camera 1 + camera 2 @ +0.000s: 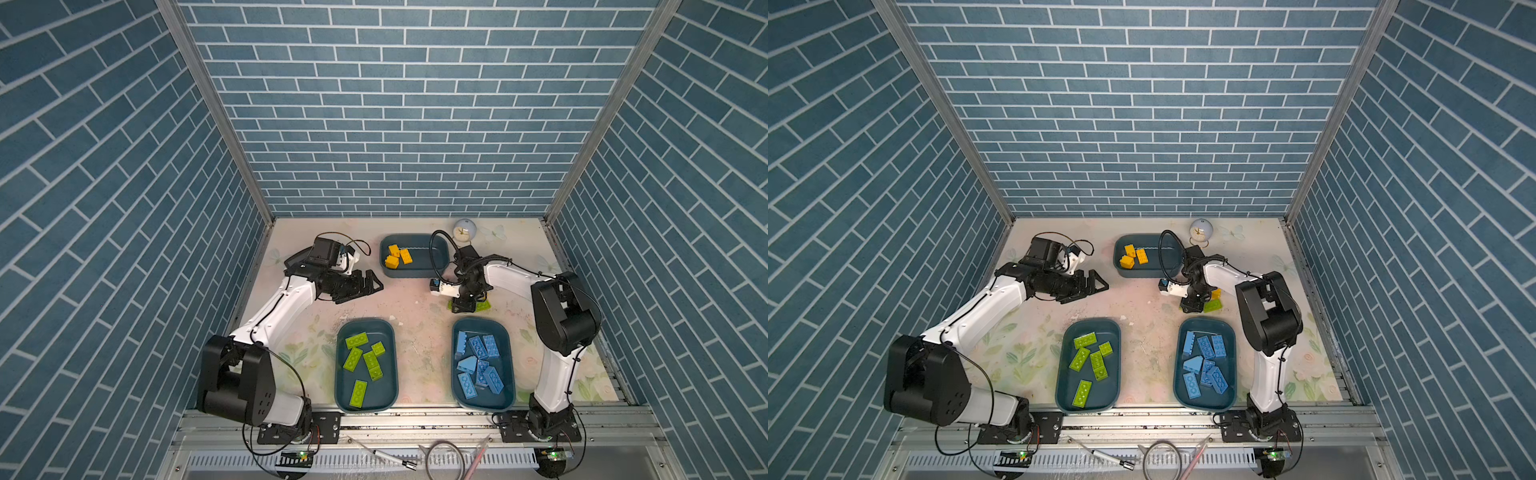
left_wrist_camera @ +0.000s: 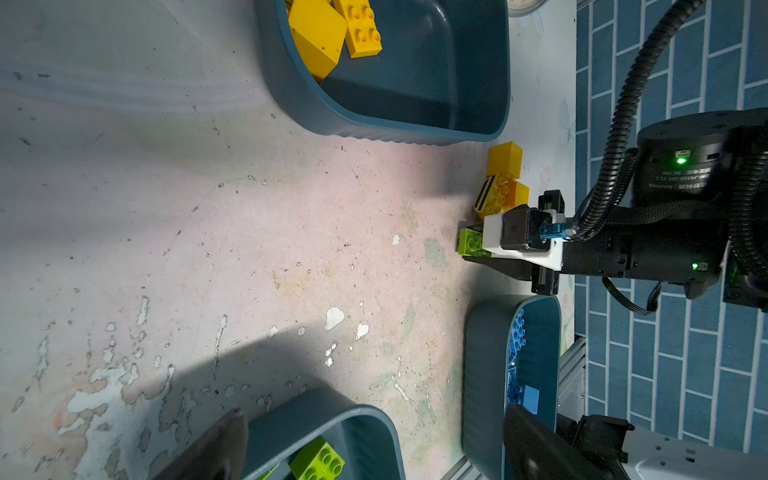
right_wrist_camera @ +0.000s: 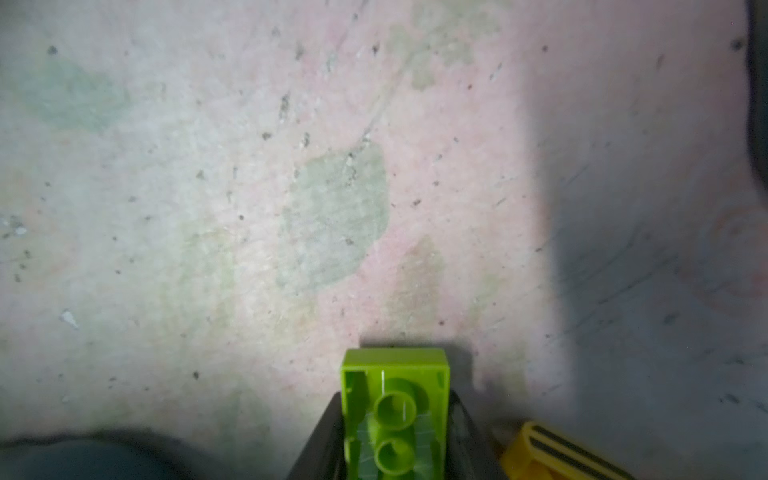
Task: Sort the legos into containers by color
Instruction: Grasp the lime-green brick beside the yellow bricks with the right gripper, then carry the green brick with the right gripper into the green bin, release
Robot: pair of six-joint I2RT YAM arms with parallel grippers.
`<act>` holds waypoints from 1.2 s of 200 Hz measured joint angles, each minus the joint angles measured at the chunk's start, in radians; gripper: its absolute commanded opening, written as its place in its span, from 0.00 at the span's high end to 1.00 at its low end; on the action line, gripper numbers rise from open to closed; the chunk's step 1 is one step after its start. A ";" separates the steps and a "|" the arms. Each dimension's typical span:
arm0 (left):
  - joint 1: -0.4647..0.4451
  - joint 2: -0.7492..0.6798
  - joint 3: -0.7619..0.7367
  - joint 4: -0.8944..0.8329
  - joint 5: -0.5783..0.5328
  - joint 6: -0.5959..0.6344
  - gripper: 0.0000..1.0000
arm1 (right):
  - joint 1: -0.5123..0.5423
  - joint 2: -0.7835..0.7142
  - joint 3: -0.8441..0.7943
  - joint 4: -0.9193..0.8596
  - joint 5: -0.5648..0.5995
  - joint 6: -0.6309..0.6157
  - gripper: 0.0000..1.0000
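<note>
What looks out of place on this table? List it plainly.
Loose yellow bricks lie on the table near the far teal tub, not in it. The right gripper grips a lime green brick, also unsorted. The table's printed covering is chipped and peeling.

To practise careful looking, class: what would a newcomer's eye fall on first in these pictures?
Three teal tubs of colour stand out: lime green bricks in the near left tub, light blue bricks in the near right tub, yellow bricks in the far tub. Between the far and near right tubs, the right gripper is shut on a lime green brick, loose yellow bricks beside it. The left gripper hovers open at the left.
</note>
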 measured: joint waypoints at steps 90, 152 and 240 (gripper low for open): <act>0.000 0.018 0.027 -0.039 -0.023 0.039 0.03 | 0.135 -0.198 0.036 -0.007 -0.124 0.122 0.76; 0.006 0.040 0.047 -0.046 -0.051 0.044 0.02 | 0.470 -0.288 0.014 0.092 -0.210 0.275 0.76; 0.011 0.084 0.056 -0.038 -0.052 0.043 0.03 | 0.766 -0.103 -0.026 0.393 -0.263 0.418 0.71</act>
